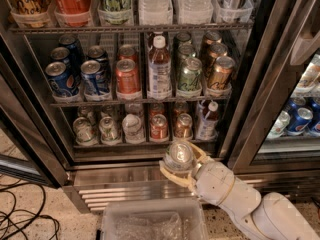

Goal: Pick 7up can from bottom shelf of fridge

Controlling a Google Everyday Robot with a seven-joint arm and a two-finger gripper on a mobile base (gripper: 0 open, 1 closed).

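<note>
- While the gripper (180, 163) grips the can (178, 154), fingers closed round it at 6 o'clock below the shelf (125, 145), hold it upright.
- Withdraw clear of the fridge (248, 109) frame.

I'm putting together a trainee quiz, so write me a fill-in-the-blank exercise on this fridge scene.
The pincer, low before the fridge's grille, is ____ on the 7up can.
In the picture, the small bottle stands at the ____ end of the bottom shelf.
Between the red can and the green can on the shelf above stands a tall ____.
Missing words: shut; right; bottle.
</note>
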